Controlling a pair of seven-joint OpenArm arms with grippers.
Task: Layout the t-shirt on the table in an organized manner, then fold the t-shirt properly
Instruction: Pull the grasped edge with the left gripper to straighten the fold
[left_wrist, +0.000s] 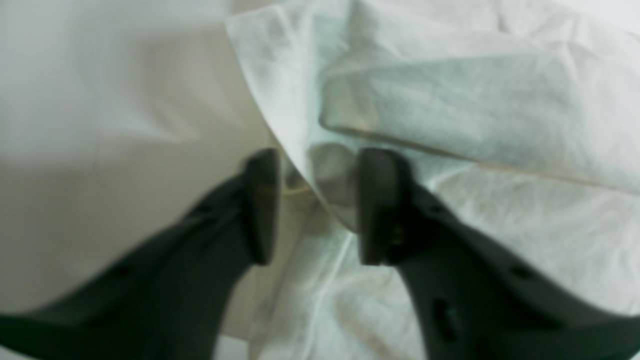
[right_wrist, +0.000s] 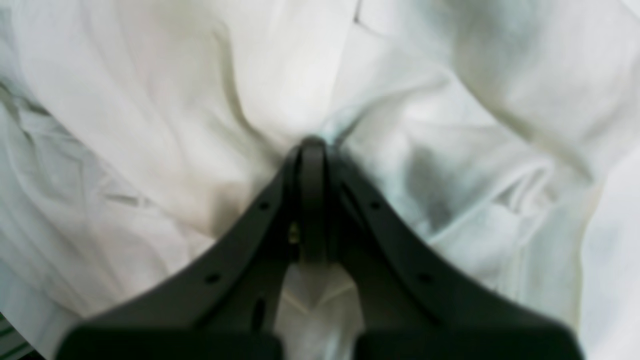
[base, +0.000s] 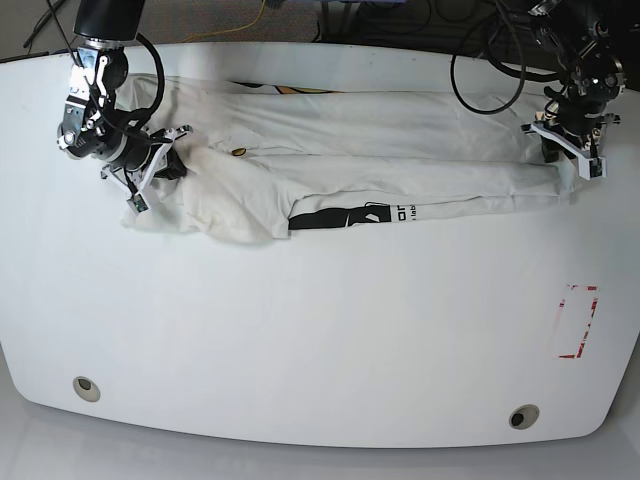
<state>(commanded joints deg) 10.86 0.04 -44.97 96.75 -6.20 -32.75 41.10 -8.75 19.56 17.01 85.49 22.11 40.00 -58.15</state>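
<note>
The table (base: 320, 330) spreads broad and white beneath both arms. Between the two pincers, the t-shirt (base: 400, 170) stretches in a long rumpled band across the table's far half, a strip of black print showing at its near edge. The right gripper (right_wrist: 313, 145) is clamped tight on a bunch of fabric. The left gripper (left_wrist: 315, 205) stands parted, a cloth edge between its fingers.

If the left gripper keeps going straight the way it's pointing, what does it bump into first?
Probably the t-shirt. The left gripper is open, with the shirt's edge lying between its fingers, so cloth comes first, then the table beneath. Depth is hard to judge.
</note>
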